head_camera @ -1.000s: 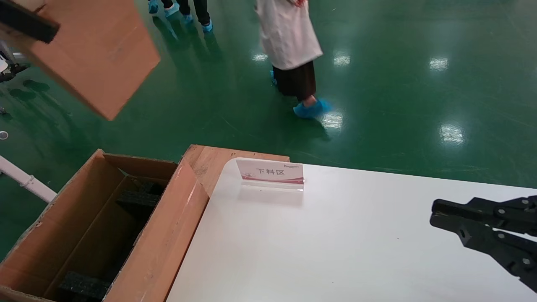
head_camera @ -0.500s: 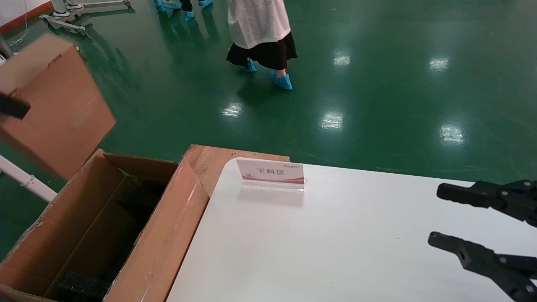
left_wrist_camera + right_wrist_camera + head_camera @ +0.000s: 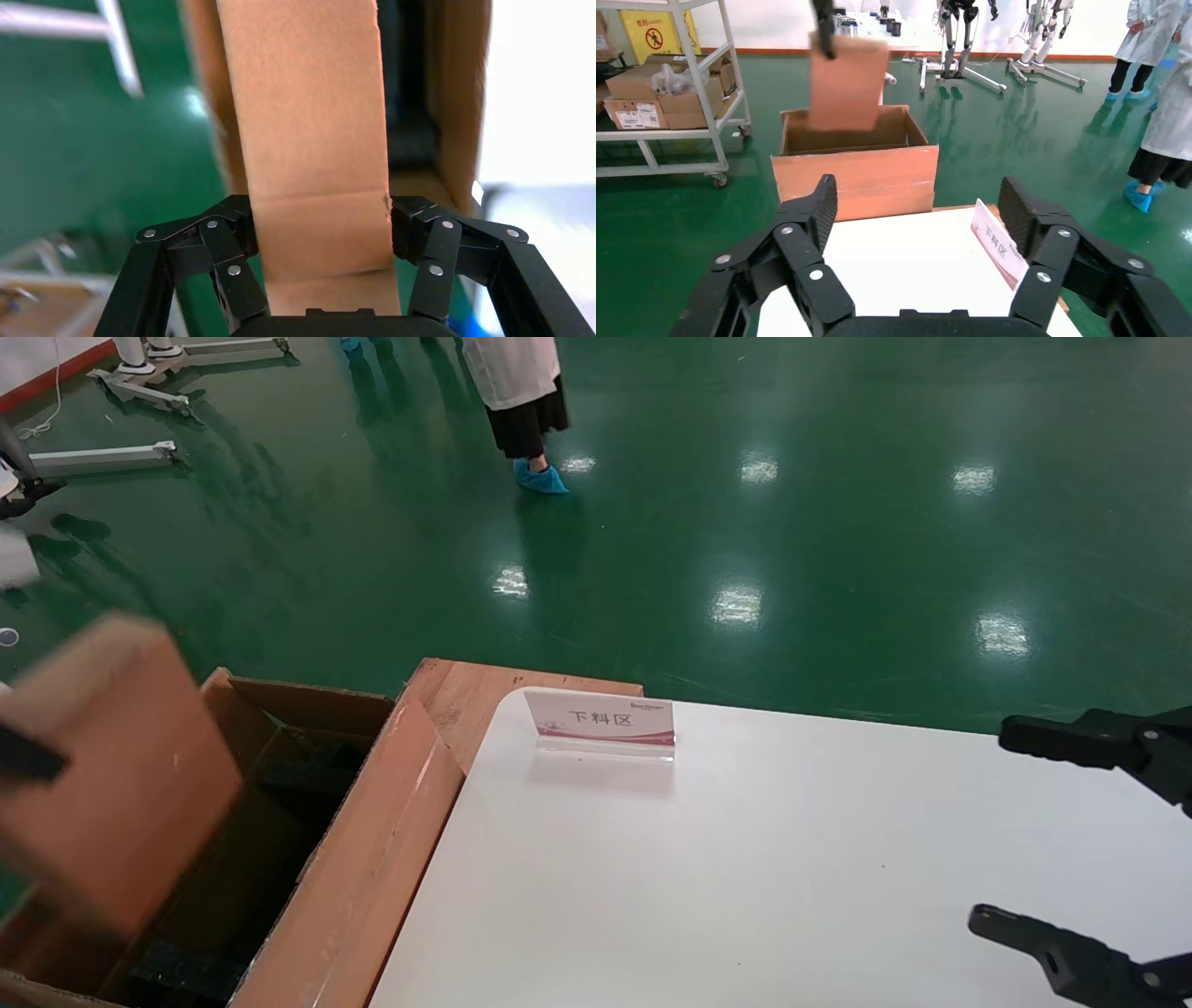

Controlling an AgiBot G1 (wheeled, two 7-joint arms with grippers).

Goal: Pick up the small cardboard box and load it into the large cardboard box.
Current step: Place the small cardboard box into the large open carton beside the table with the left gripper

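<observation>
My left gripper (image 3: pixel 322 232) has the small cardboard box (image 3: pixel 112 775) clamped between its fingers, one on each broad side. The box is plain orange-brown corrugated board with a fold crease across the face near my grip (its edges are blurred in the head view). It hangs upright, tilted a little, in the air over the near left part of the large cardboard box (image 3: pixel 372 859). That one is a long, deep brown carton standing open just beside the white table, flaps up, with black foam (image 3: pixel 182 971) inside.
</observation>
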